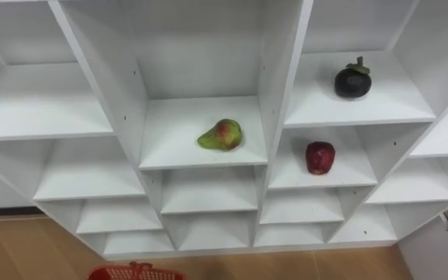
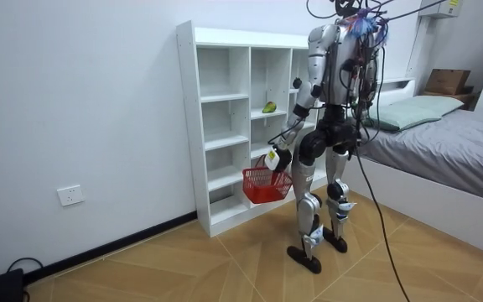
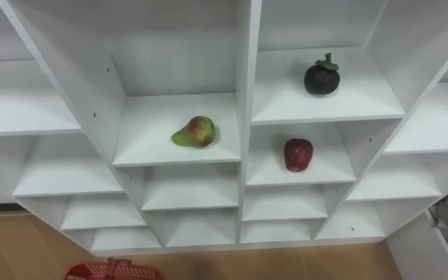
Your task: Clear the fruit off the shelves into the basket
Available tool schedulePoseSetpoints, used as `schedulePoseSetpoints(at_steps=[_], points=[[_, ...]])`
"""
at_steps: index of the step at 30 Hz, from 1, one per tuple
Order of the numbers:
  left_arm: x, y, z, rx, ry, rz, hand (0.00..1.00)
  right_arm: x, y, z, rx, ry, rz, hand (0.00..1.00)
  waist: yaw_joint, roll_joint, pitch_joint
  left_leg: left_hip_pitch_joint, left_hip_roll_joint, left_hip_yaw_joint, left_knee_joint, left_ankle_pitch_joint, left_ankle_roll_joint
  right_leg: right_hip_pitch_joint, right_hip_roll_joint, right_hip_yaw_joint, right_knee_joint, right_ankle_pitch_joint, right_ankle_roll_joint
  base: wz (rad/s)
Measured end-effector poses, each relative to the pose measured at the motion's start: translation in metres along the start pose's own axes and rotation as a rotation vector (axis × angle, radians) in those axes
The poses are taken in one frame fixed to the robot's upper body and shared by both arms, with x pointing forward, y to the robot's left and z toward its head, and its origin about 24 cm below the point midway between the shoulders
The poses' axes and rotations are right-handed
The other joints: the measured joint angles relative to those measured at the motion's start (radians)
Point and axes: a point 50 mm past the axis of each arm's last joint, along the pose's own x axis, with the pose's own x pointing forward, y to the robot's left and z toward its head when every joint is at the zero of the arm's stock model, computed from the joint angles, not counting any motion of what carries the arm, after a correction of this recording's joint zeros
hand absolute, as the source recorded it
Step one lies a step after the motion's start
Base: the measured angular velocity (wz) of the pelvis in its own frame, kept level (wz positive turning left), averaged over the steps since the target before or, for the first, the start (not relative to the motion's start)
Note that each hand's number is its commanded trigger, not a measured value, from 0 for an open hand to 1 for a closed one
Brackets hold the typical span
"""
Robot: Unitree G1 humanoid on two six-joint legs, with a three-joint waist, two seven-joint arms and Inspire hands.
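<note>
A white closet (image 1: 169, 124) of open cubbies stands right in front of me. A green-red pear (image 1: 221, 135) lies on a middle shelf. A dark mangosteen (image 1: 352, 81) sits one column to the right, on the higher shelf, and a red apple (image 1: 320, 157) stands on the shelf below it. The rim of a red basket (image 1: 134, 273) shows low on the left. In the room view I stand upright facing the closet, and my left hand (image 2: 277, 159) hangs at my side, curled on the handle of the red basket (image 2: 267, 185).
A bed (image 2: 443, 134) with a grey cover stands close to my right side on the room view's right, with a cardboard box (image 2: 448, 81) at its head. Its white side (image 1: 434, 249) shows at the lower right of the eye views. The floor (image 2: 183, 268) is wood.
</note>
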Motion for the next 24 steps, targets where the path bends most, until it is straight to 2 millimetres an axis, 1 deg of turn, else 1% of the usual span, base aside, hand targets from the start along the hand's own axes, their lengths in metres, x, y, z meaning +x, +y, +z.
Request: schedulePoseSetpoints(at_steps=[3,5,6,7,8,9,10,11,13,14,16,19,23,24], points=[[0.0,0.0,0.0,0.0,-0.002,0.003,1.0,-0.003,0.0,0.006,-0.003,-0.061,-0.027,0.0,0.0,-0.003,-0.0011,0.002,0.0,0.006,0.0,0.0,0.0,-0.001,0.0,0.006,-0.002,0.0,0.0,-0.06],[0.0,0.0,0.003,0.003,-0.014,0.01,1.0,-0.007,0.0,0.016,-0.018,-0.136,-0.029,0.0,-0.003,-0.003,-0.0013,0.004,0.0,0.008,0.0,0.0,0.0,-0.003,0.0,0.01,-0.001,0.0,0.0,-0.08],[0.0,0.0,0.005,0.008,-0.022,0.015,1.0,-0.01,0.0,0.025,-0.021,-0.188,-0.029,0.0,-0.004,-0.004,-0.0016,0.006,0.0,0.01,0.001,0.0,0.0,-0.003,0.0,0.014,0.0,0.0,0.0,-0.11],[0.0,0.0,0.007,0.014,-0.034,0.015,1.0,-0.015,0.0,0.038,-0.018,-0.262,-0.034,0.0,-0.004,-0.006,-0.0021,0.007,0.0,0.013,0.001,0.0,0.0,-0.004,0.0,0.018,0.001,0.0,0.0,-0.1],[0.0,0.0,0.009,0.02,-0.04,0.014,1.0,-0.018,0.0,0.046,-0.02,-0.304,-0.04,0.0,-0.006,-0.006,-0.0019,0.007,0.0,0.015,0.001,0.0,0.0,-0.005,0.0,0.019,0.001,0.001,0.0,-0.07],[0.001,0.0,0.011,0.024,-0.05,0.014,1.0,-0.024,0.0,0.061,-0.021,-0.385,-0.051,0.0,-0.012,-0.007,-0.0015,0.007,0.0,0.019,0.001,0.0,0.0,-0.005,0.0,0.02,0.0,0.001,0.001,0.0],[0.001,0.0,0.012,0.024,-0.053,0.013,1.0,-0.027,0.001,0.068,-0.013,-0.42,-0.057,0.0,-0.017,-0.008,-0.0014,0.008,0.0,0.022,0.001,0.0,0.0,-0.005,0.0,0.021,-0.001,0.001,0.001,-0.05],[0.001,-0.001,0.012,0.024,-0.055,0.011,1.0,-0.033,0.002,0.084,0.005,-0.492,-0.064,0.0,-0.024,-0.01,-0.0016,0.01,0.0,0.025,0.001,0.0,0.0,-0.006,0.0,0.024,-0.001,0.001,0.001,-0.12],[0.0,-0.002,0.013,0.028,-0.069,0.004,1.0,-0.051,0.0,0.111,0.054,-0.64,-0.08,0.0,-0.026,-0.008,-0.0017,0.013,0.0,0.035,0.001,0.0,0.0,-0.009,0.0,0.038,0.0,0.003,0.002,-0.15],[0.0,-0.002,0.013,0.032,-0.069,0.002,1.0,-0.055,0.0,0.117,0.063,-0.671,-0.084,0.0,-0.027,-0.008,-0.0017,0.013,0.0,0.036,0.0,0.0,0.0,-0.009,0.0,0.039,0.001,0.003,0.003,-0.06],[0.0,-0.004,0.014,0.043,-0.077,-0.004,1.0,-0.07,-0.001,0.138,0.105,-0.789,-0.096,0.0,-0.026,-0.006,-0.001,0.009,0.0,0.037,-0.001,0.0,0.0,-0.019,0.002,0.043,0.005,0.003,0.002,-0.04],[-0.001,-0.006,0.014,0.051,-0.093,-0.013,1.0,-0.087,0.0,0.154,0.124,-0.904,-0.099,0.0,-0.027,-0.002,-0.0009,0.004,0.001,0.037,-0.003,-0.001,0.002,-0.023,0.004,0.043,0.005,0.004,0.002,0.0],[-0.001,-0.007,0.014,0.056,-0.103,-0.017,1.0,-0.1,0.002,0.168,0.146,-1.005,-0.098,0.0,-0.024,0.007,0.0002,-0.001,0.002,0.047,-0.006,-0.001,0.002,-0.035,0.005,0.054,0.017,0.006,0.001,-0.07],[-0.001,-0.007,0.014,0.057,-0.102,-0.018,1.0,-0.102,0.002,0.172,0.135,-1.026,-0.109,0.0,-0.024,0.01,-0.0013,-0.003,0.002,0.048,-0.006,-0.001,0.002,-0.034,0.005,0.056,0.02,0.006,0.001,-0.07]])
